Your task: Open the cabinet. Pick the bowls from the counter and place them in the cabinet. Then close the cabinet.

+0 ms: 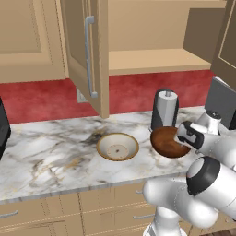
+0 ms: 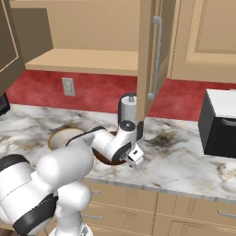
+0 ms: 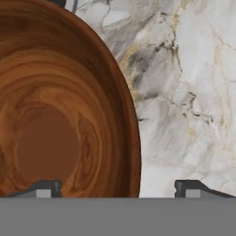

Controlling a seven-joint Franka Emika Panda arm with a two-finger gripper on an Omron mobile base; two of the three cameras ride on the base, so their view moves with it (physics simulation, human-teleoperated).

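Observation:
Both doors of the cabinet [image 1: 87, 55] stand open, and its shelf [image 1: 152, 60] is bare. The cream-white bowl [image 1: 117, 146] [image 2: 62, 137] sits on the counter [image 1: 46, 156] left of the dark wooden bowl [image 1: 168, 142] [image 2: 100, 157]. My gripper [image 3: 119, 189] [image 2: 133, 159] is down at the wooden bowl [image 3: 60, 120], open, with one fingertip [image 3: 44, 189] over its inside and the other fingertip [image 3: 193, 189] over the marble outside. The rim runs between them. In the left base view the hand [image 1: 191, 136] covers the bowl's right edge.
A grey canister [image 1: 165, 108] [image 2: 128, 108] stands just behind the wooden bowl. The open cabinet door [image 2: 150, 55] hangs over the counter near the arm. A black appliance [image 2: 219, 122] stands at the right end. A wall outlet [image 2: 68, 86] sits on the red backsplash.

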